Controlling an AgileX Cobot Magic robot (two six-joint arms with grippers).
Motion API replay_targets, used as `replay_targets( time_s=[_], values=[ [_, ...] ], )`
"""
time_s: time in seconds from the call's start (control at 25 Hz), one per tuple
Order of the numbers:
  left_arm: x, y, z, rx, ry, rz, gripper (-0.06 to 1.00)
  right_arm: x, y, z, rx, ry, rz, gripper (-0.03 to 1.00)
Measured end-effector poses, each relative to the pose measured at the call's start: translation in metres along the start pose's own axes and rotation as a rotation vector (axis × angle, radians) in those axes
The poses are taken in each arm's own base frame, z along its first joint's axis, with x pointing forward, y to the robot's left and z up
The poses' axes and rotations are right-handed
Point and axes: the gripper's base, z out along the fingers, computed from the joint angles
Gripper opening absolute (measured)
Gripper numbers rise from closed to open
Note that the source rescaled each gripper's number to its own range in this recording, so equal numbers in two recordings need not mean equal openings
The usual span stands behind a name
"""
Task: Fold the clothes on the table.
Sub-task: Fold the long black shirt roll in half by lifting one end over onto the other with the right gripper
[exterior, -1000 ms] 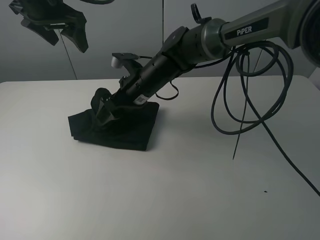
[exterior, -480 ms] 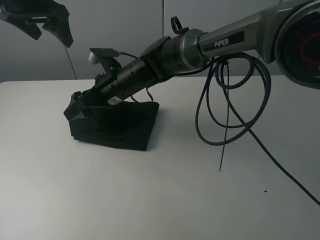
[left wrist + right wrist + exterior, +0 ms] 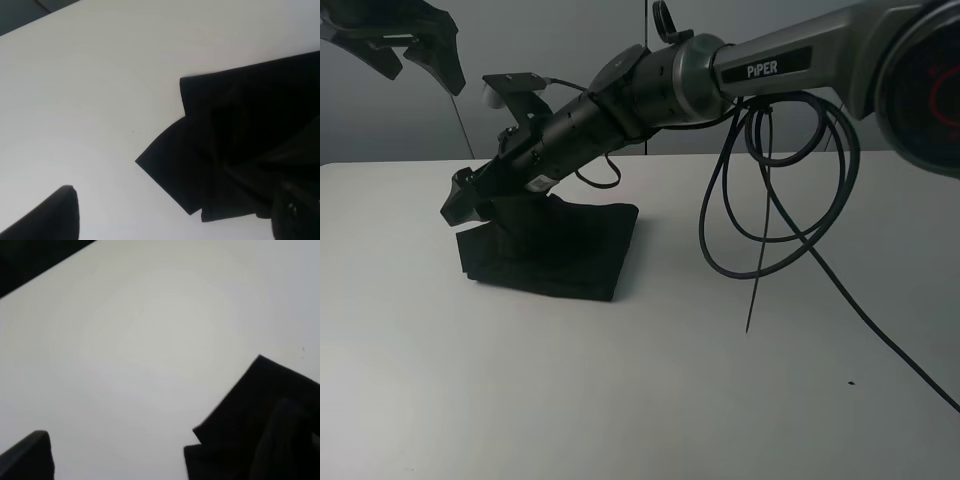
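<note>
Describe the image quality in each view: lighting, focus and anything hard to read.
Exterior high: even, soft light, faint shadows on the table; the black clothes and right end effector merge into one dark mass. Left wrist: the white top is bright, fabric folds barely show. Right wrist: soft focus, washed-out table, dark blurred shapes at the edges.

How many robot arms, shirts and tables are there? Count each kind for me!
Robot arms with grippers: 2, the left gripper and the right gripper
Folded black cotton T-shirt: 1
Plain white smooth-topped table: 1
Total: 4
</note>
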Motion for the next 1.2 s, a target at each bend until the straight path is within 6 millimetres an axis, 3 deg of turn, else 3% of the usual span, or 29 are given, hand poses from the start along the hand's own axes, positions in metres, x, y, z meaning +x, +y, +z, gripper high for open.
replay_targets(
  time_s=[0.24, 0.64, 0.8, 1.04, 1.2],
  values=[
    [0.0, 0.002, 0.0, -0.023, 0.003, 0.013, 0.99, 0.001, 0.0, -0.032, 0.077, 0.088, -0.047, 1.0],
    [0.0, 0.002, 0.0, -0.027, 0.003, 0.015, 0.99, 0.069, 0.001, -0.033, 0.089, 0.318, 0.049, 1.0],
    [0.0, 0.002, 0.0, -0.027, 0.003, 0.015, 0.99, 0.066, 0.004, -0.03, 0.054, 0.265, 0.109, 1.0],
    [0.0, 0.002, 0.0, -0.027, 0.003, 0.015, 0.99, 0.074, -0.007, -0.004, 0.02, 0.249, 0.186, 1.0],
    [0.0, 0.003, 0.0, -0.029, 0.003, 0.016, 0.99, 0.051, -0.006, 0.009, 0.01, 0.178, 0.157, 1.0]
  ],
)
